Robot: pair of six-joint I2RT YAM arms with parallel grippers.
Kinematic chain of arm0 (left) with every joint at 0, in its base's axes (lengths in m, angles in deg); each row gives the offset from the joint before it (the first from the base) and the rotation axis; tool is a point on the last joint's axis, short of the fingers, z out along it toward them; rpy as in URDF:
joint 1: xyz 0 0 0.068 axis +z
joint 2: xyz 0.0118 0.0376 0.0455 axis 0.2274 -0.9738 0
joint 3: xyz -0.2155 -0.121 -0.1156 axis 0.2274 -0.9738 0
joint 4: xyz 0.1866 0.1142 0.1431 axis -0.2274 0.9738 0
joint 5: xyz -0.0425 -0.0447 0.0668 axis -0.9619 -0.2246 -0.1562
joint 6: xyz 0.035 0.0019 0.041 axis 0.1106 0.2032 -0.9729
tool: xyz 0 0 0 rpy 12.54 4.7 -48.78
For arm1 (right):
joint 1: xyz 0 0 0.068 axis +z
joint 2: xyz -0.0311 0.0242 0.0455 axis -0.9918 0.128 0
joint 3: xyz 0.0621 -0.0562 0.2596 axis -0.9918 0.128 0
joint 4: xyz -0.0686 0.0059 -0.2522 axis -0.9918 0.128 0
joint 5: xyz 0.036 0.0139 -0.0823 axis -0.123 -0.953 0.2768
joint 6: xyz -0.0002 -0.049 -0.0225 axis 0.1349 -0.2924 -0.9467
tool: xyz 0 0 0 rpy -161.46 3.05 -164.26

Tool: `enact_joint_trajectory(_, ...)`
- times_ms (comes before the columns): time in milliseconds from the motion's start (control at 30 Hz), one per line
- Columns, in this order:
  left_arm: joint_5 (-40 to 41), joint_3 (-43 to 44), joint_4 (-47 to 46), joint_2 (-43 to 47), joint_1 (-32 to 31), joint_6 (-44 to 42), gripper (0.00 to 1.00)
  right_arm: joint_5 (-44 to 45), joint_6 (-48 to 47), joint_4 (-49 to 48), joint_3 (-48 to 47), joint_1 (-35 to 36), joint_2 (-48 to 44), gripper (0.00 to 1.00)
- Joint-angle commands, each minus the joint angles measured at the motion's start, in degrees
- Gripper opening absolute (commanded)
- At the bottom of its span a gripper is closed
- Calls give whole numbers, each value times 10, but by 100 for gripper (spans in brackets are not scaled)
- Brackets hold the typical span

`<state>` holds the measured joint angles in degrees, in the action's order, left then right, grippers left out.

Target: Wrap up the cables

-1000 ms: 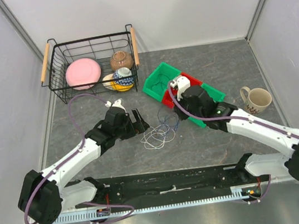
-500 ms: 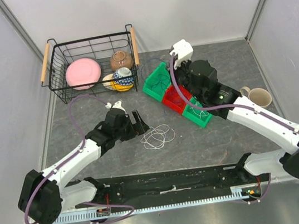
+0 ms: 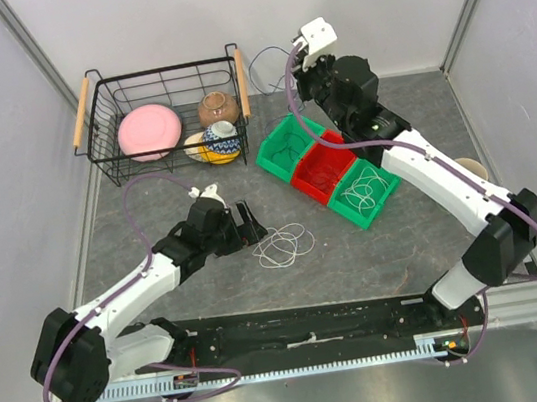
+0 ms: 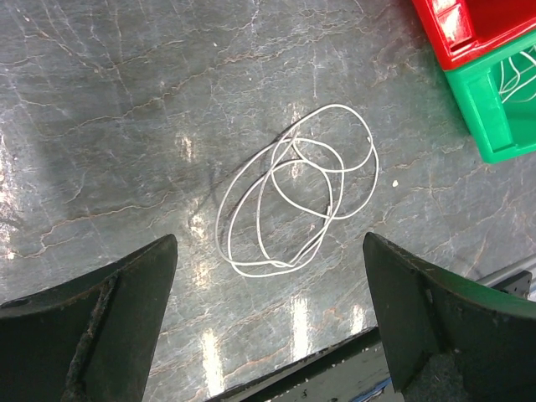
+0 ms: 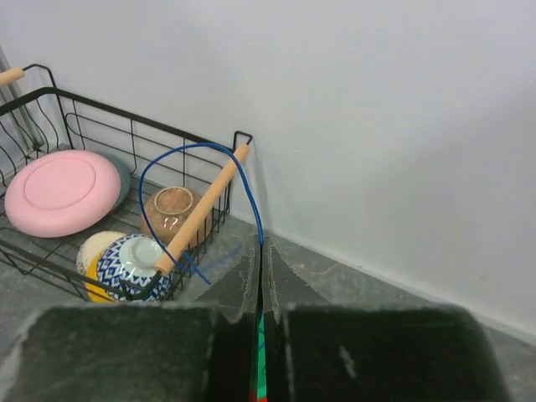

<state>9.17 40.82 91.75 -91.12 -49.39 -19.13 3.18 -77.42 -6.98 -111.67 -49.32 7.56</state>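
A white cable (image 3: 283,246) lies in loose loops on the table. It also shows in the left wrist view (image 4: 295,149). My left gripper (image 3: 257,225) is open and empty just left of it, with the jaws wide apart (image 4: 270,243). My right gripper (image 3: 300,77) is raised near the back wall, above the bins. It is shut on a blue cable (image 5: 253,205), which arcs up and left from the fingertips (image 5: 262,247) as a thin loop (image 3: 264,51). Another white cable lies coiled in the near green bin (image 3: 363,190).
A red bin (image 3: 323,171) and a second green bin (image 3: 286,148) stand in a row with the near one. A black wire basket (image 3: 100,155) holds a pink plate and bowls at the back left. A mug (image 3: 471,169) is partly behind the right arm.
My right gripper has risen from low over the bins to the back wall, lifting the blue cable off the table. The white cable and left arm have stayed put.
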Motion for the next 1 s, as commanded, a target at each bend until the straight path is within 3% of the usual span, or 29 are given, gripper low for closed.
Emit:
enact_joint_trajectory(0,-3,1,-11,14,0,13,99,-57,-33,-38,-29,-12,36,0)
enact_joint_trajectory(133,-5,1,-10,14,0,16,99,-116,-32,-52,-37,-34,69,0)
enact_joint_trajectory(567,-3,10,8,9,0,27,99,-181,-12,-84,-21,-85,157,0)
enact_joint_trajectory(833,-3,20,13,-10,0,29,99,-258,-21,-91,44,-109,147,0)
enact_joint_trajectory(967,-6,26,14,-22,0,28,98,-248,-31,-75,61,-112,149,0)
